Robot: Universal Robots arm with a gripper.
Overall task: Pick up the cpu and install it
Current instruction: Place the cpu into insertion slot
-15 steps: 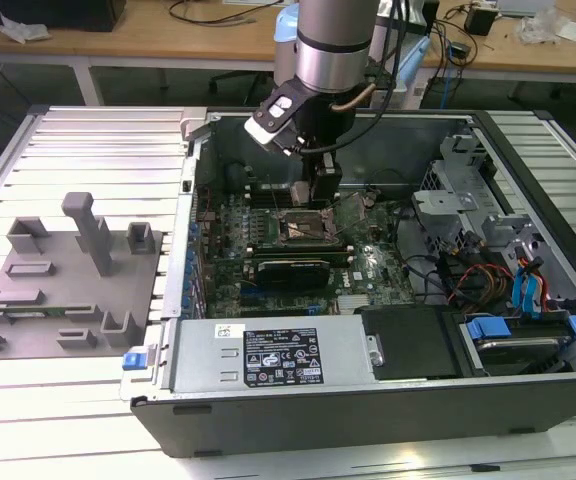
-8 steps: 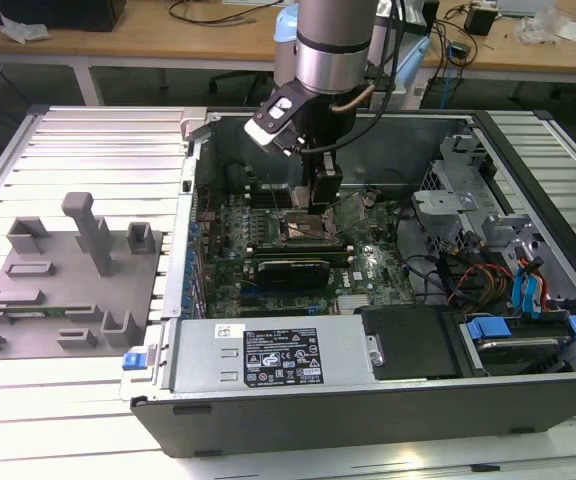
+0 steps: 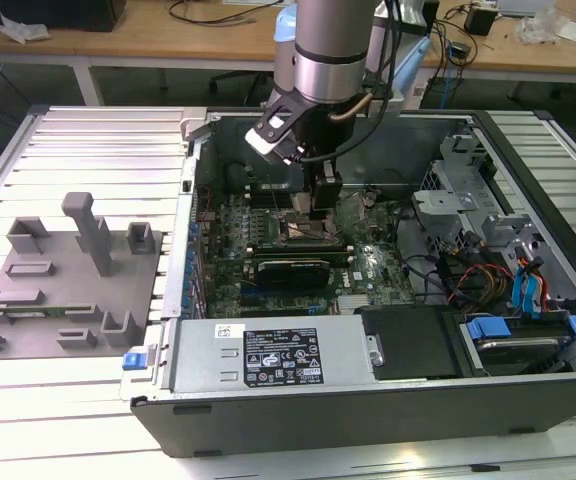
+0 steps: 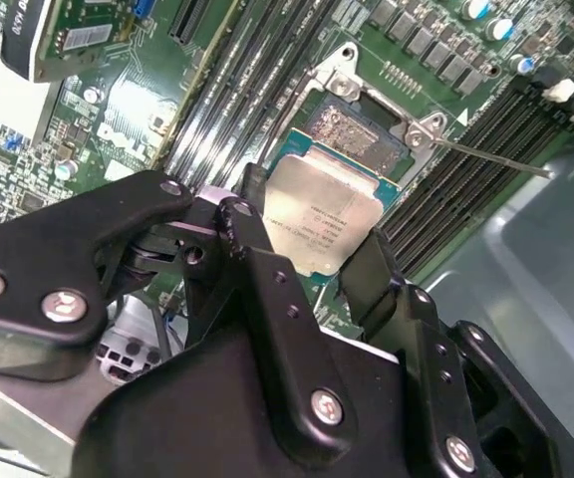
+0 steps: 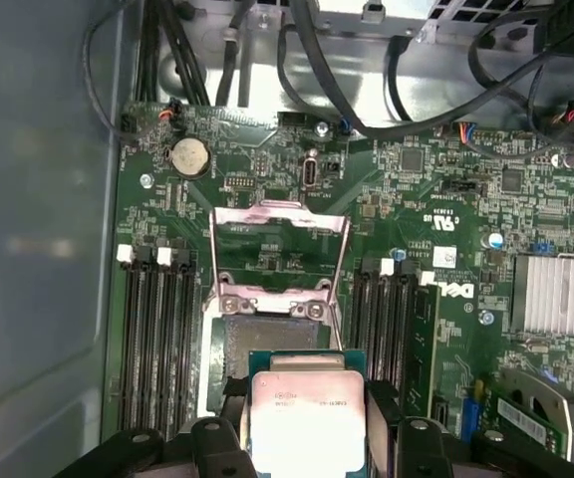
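A slatted metal table (image 3: 98, 150) carries a grey moulded tray (image 3: 58, 285) and, beside it, an open computer case (image 3: 368, 412).

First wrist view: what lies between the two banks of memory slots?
In the first wrist view, the open socket, its metal frame swung open; the gripper holds the cpu over its edge.

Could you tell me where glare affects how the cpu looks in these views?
In the first wrist view the cpu glares almost white and the case wall is a dull blue-grey; in the second wrist view the cpu, held by the hand, is evenly lit.
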